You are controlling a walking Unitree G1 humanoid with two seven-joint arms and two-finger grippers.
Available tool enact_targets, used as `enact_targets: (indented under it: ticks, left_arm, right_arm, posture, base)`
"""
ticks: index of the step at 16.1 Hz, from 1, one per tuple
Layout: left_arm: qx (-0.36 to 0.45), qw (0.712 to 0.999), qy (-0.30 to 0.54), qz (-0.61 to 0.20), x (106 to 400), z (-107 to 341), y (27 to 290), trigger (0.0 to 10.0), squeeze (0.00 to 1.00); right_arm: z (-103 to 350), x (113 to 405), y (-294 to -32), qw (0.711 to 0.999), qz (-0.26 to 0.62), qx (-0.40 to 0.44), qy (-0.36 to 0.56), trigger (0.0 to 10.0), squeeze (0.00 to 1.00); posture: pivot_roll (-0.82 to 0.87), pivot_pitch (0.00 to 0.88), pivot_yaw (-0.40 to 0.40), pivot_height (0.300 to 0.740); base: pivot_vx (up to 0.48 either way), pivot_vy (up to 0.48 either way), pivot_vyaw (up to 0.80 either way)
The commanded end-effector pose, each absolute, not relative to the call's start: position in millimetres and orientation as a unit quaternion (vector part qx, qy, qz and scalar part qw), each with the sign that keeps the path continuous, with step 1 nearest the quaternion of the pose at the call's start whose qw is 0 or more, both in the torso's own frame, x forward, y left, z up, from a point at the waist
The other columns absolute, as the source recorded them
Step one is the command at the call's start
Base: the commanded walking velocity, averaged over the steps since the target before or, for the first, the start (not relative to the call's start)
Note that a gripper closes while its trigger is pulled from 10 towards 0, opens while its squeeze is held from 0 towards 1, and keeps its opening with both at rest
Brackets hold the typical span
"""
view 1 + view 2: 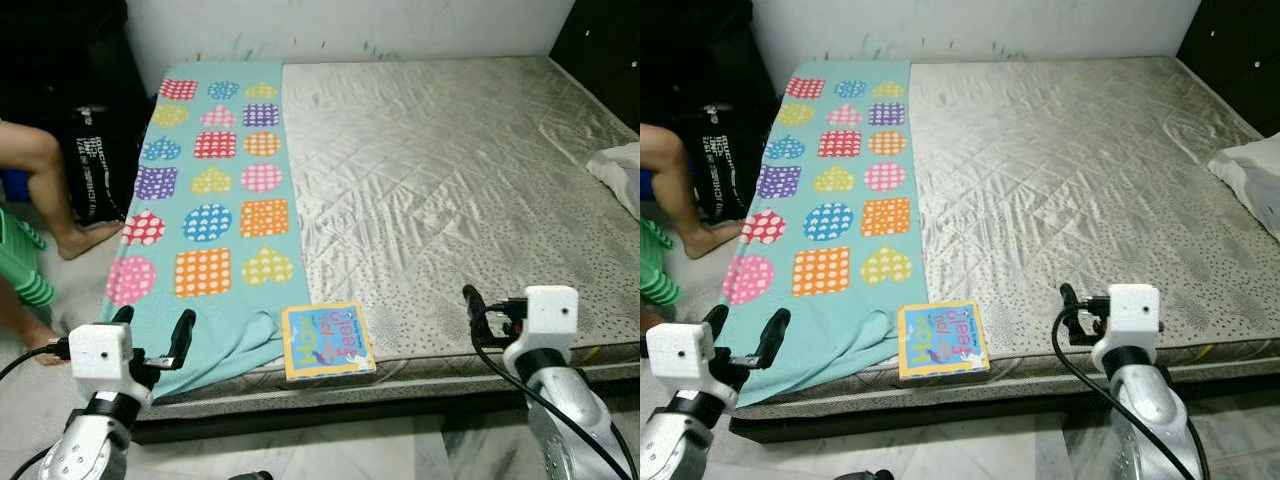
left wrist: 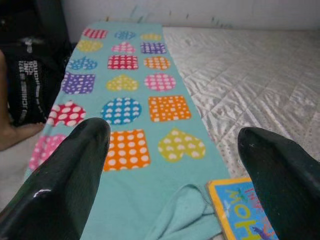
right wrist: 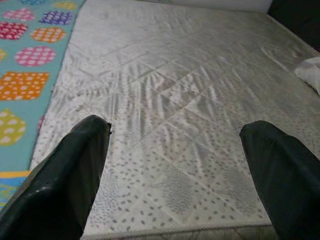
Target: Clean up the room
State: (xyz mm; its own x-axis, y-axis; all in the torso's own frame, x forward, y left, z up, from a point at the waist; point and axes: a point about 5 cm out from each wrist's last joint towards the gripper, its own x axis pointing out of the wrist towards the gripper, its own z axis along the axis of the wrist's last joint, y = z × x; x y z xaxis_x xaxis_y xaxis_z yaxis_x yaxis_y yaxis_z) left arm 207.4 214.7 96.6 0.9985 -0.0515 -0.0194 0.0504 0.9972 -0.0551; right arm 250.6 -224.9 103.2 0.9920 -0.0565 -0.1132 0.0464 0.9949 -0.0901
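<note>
A colourful children's book [image 1: 327, 340] lies flat at the front edge of the bed, partly on a teal blanket [image 1: 215, 200] printed with dotted hearts and squares. The blanket covers the left strip of the silver quilted mattress [image 1: 450, 180], and its front corner is rumpled. My left gripper [image 1: 155, 320] hovers open in front of the bed's left corner, just left of the book. My right gripper [image 3: 175, 125] is open too, held before the front edge to the right of the book. Neither holds anything.
A person's bare legs [image 1: 40, 170] are at the left beside the bed, next to a black bag [image 1: 95, 160] and a green stool [image 1: 20, 265]. A white pillow [image 1: 622, 170] lies at the bed's right edge. Pale floor [image 1: 330, 450] runs along the bed front.
</note>
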Motion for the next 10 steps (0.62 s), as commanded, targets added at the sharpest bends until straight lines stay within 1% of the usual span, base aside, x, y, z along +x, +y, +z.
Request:
enact_targets:
  ticks: [1, 3, 4, 9, 10]
  left_arm:
    - [-0.03, 0.999, 0.008, -0.029, 211.7, 99.1, 211.4, 10.0, 0.0]
    - [-0.041, 0.999, 0.0, -0.034, 220.4, 103.0, 204.2, 10.0, 0.0]
    - [-0.042, 0.998, -0.001, -0.037, 221.6, 103.8, 202.4, 10.0, 0.0]
    - [-0.046, 0.998, 0.009, -0.03, 221.6, 103.3, 202.8, 10.0, 0.0]
    - [-0.045, 0.998, 0.01, -0.03, 221.4, 103.4, 202.9, 10.0, 0.0]
  right_arm:
    - [108.7, 251.2, -218.1, 0.998, -0.019, -0.044, 0.05, 10.0, 0.0]
    - [116.0, 256.5, -208.5, 0.998, -0.003, -0.047, 0.041, 10.0, 0.0]
    - [117.4, 257.5, -206.5, 0.998, 0.002, -0.048, 0.04, 10.0, 0.0]
    - [118.3, 258.7, -207.0, 0.998, 0.005, -0.048, 0.047, 10.0, 0.0]
    - [118.4, 258.9, -206.7, 0.998, 0.005, -0.047, 0.047, 10.0, 0.0]
  posture:
    - [0.02, 0.146, -0.01, 0.74]
    - [0.01, 0.146, -0.012, 0.74]
    - [0.0, 0.154, -0.013, 0.74]
    - [0.01, 0.178, -0.013, 0.74]
    - [0.01, 0.179, -0.013, 0.74]
  base:
    - [0.0, 0.0, 0.0]
    - [0.0, 0.0, 0.0]
    - [0.0, 0.0, -0.56]
    - [0.0, 0.0, -0.8]
    - [0.0, 0.0, -0.58]
